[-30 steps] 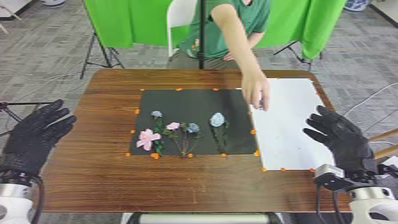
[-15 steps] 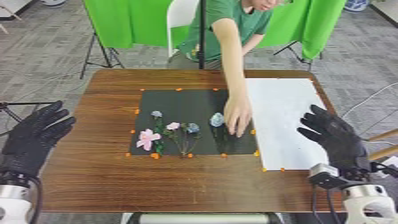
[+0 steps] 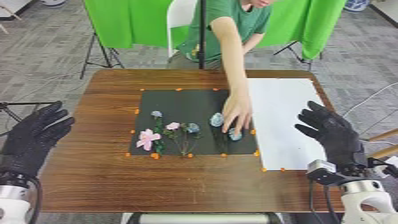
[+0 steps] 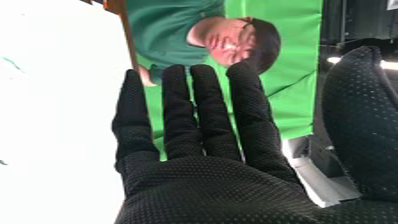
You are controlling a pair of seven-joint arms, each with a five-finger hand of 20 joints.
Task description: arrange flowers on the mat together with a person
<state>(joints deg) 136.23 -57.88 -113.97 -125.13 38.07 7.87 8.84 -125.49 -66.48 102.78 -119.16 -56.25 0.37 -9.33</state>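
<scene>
Flowers (image 3: 145, 140) lie on the black mat (image 3: 191, 102), between my left hand (image 3: 31, 137) and my right hand (image 3: 330, 132). The blue one (image 3: 235, 135) nearest my right hand is partly covered by a person's hand (image 3: 237, 107); I can't tell whether those fingers pinch it or just touch it. Dark stems sink into the mat, so I lose where they end. My left hand hangs relaxed, my right has straight fingers and a spread thumb; both are empty. Between the mat and my right hand lies a white sheet (image 3: 280, 115). The wrist view cuts it off, with faint green marks (image 4: 12, 65) I can't identify.
</scene>
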